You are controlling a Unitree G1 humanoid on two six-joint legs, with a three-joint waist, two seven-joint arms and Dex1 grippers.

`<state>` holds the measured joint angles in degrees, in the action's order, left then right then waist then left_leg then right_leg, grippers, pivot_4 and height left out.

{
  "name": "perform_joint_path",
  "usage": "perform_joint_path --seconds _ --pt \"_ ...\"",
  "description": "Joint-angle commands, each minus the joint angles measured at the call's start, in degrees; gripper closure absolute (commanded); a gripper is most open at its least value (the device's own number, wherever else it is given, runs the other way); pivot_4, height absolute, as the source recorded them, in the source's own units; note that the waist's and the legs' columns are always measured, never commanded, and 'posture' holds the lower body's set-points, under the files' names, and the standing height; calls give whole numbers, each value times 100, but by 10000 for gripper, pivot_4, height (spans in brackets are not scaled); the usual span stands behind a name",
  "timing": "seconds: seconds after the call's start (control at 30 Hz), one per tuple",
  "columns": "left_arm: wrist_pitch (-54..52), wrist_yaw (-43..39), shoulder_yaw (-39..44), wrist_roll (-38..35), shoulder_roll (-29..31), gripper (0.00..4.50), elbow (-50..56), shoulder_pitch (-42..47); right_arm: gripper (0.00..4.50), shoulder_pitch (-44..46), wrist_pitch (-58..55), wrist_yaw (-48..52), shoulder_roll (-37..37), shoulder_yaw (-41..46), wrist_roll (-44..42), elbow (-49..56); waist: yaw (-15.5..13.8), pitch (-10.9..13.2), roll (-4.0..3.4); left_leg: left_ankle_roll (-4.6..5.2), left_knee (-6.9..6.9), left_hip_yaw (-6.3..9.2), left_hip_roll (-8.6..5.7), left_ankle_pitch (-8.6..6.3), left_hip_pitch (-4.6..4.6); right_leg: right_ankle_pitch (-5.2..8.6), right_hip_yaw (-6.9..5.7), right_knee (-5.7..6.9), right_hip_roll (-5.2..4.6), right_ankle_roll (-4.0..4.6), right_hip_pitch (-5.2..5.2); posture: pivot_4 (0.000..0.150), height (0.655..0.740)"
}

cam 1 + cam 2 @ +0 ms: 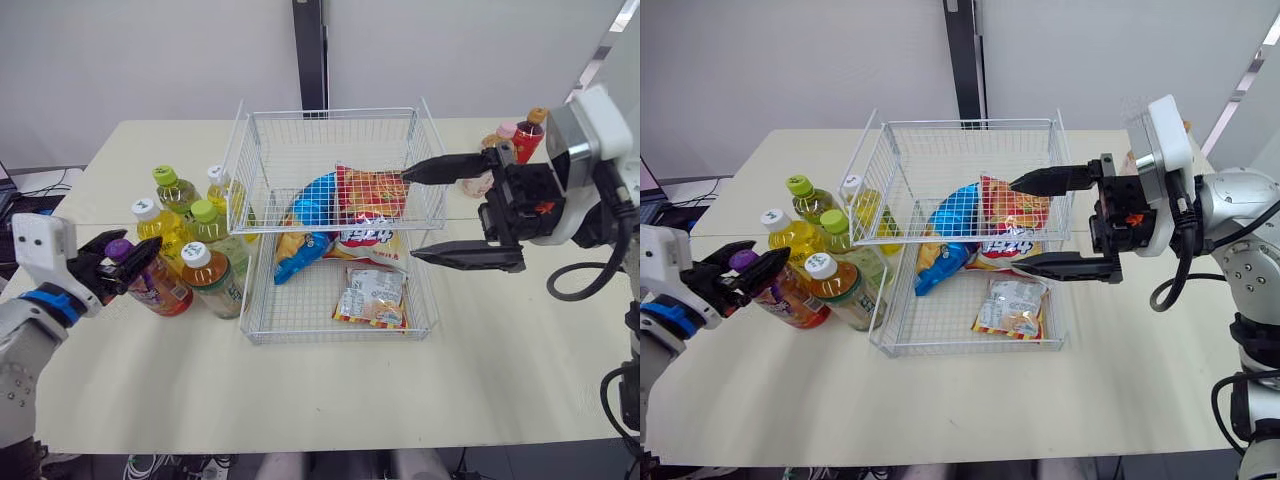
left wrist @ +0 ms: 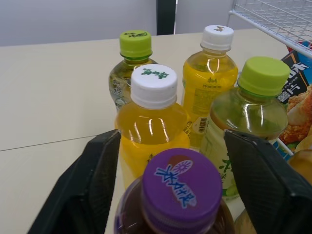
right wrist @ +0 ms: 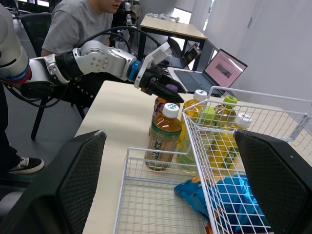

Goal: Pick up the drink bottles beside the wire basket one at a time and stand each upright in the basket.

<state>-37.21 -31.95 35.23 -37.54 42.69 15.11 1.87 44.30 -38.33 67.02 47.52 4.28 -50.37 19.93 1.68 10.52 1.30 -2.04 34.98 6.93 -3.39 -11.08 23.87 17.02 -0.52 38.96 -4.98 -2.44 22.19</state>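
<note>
Cream table, grey wall; left gripper agape astride purple-capped bottle; right gripper spread wide, empty.

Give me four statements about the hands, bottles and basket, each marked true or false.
1. The left hand is open, its fingers either side of the purple-capped bottle. True.
2. The right hand holds a bottle. False: it is open and empty, at the wire basket's right side.
3. The wire basket holds snack bags. True.
4. Every bottle beside the basket has a green cap. False: there are green caps, white caps and a purple one.
</note>
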Motion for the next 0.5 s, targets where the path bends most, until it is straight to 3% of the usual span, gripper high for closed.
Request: perform_joint_path --seconds 0.03,0.1,0.13,0.37,0.5 --pt "76 18 36 74 71 24589 51 23 0 150 -25 -9 9 98 -45 30 2 0 0 0 0 0 0 0 0 0 0 0 0 0 1 1500 7400" --pt "79 19 51 105 70 30377 63 -14 0 167 -29 -7 -7 92 -32 15 1 0 0 0 -1 2 0 0 0 0 -1 0 0 0 1 1500 7400" --pt "83 18 66 117 60 31237 85 -42 0 165 -31 -8 -11 94 -31 18 0 0 0 0 -1 2 0 0 0 0 -1 0 0 0 1 1500 7400" --pt "99 -71 344 -44 68 31218 512 -282 0 149 35 -58 -50 111 62 12 11 0 0 0 -1 0 1 0 -1 0 2 0 0 0 1 1500 7400" --pt "-276 -304 920 -497 453 31218 884 -442 0 147 72 -158 19 250 155 -62 6 6 10 0 -1 2 2 0 2 0 1 -1 0 0 4 1500 7400"
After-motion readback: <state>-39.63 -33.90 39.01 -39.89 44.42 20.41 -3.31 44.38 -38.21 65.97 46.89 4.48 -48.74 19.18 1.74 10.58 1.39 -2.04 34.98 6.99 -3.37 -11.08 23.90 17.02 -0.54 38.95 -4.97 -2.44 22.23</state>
